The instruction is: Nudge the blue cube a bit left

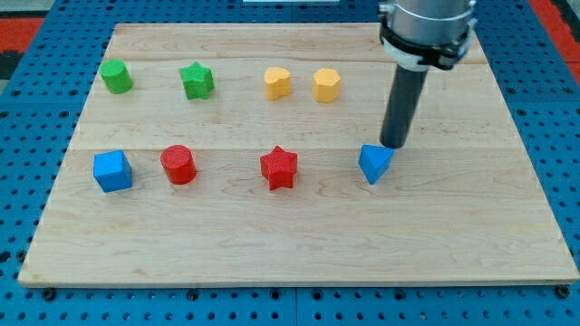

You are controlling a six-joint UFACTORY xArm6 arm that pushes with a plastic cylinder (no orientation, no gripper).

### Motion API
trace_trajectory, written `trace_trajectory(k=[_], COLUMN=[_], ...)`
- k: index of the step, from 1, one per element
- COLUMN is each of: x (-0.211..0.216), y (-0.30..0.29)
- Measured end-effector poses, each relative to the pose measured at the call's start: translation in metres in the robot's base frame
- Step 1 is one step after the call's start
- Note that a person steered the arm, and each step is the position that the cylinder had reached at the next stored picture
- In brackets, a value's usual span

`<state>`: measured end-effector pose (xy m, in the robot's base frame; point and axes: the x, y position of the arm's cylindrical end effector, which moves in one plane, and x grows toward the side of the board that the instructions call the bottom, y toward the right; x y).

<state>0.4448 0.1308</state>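
Approach phase, by my reading: my tip (pixel 393 145) sits at the right of the board, just beyond the blue triangular block (pixel 375 163) and apparently touching its far edge, though the view does not settle whether there is contact. No pincer on this rig, only the straight rod, so there is nothing to report as released, clenched or grasping. Task object, the blue cube (pixel 112 170), lies at the left end of the near row, well apart from my tip, with the red cylinder (pixel 178 164) just to its right and the red star (pixel 279 167) further right again. Next move, as a judgement: my tip must travel left and arrive in the gap between the blue cube and the red cylinder, on the cube's right face, without disturbing the red blocks on the way; a path through the open strip between the two rows looks safest. Then a short, gentle push leftward, since the cube is already near the left edge of the wooden board (pixel 299 244). Count: two blue, two red, two green (green cylinder-like block (pixel 116 76), green star (pixel 196 80)), two yellow (yellow block (pixel 277 82), second yellow block (pixel 326 84)); eight blocks in all.
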Motion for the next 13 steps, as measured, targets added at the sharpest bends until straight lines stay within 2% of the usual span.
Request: trace_trajectory(k=[3, 4, 5, 6, 7, 8, 11, 12, 13], x=[0.027, 0.074, 0.119, 0.117, 0.083, 0.069, 0.046, 0.054, 0.112], y=[0.009, 0.024, -0.050, -0.164, -0.253, -0.322, -0.338, -0.340, -0.236])
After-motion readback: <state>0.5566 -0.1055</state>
